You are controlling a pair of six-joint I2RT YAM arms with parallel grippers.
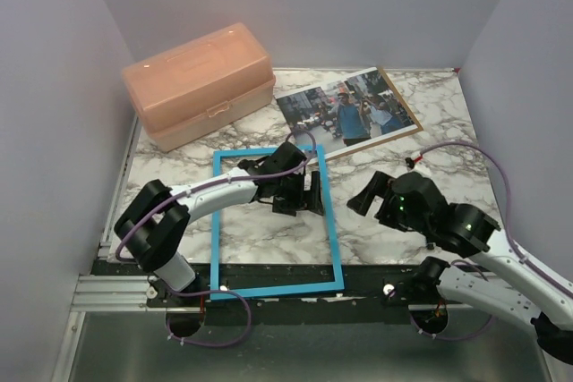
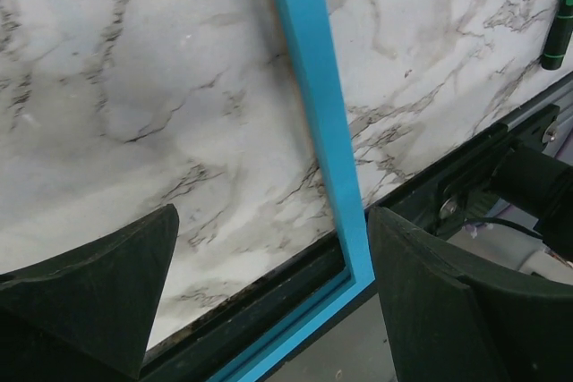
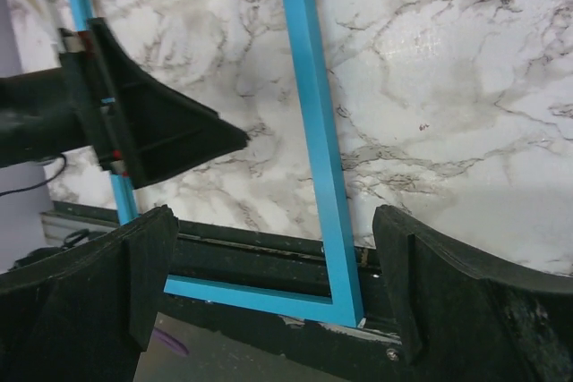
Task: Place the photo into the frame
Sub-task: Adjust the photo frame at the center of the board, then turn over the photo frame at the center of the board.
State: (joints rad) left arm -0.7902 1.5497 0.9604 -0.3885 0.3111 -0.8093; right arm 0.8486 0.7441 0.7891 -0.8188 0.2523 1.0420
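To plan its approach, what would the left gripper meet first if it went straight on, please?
Probably the frame, its blue rail lying between the left gripper fingers, or the marble table beside it.

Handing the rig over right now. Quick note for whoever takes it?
Left end effector: open, empty, over the frame's right rail.
Right end effector: open, empty, just right of the frame.
Frame: flat, blue side up, in front of the left arm.
Photo: face up at the back, outside the frame.
Done: nothing placed yet.
Left: get the photo into the frame.
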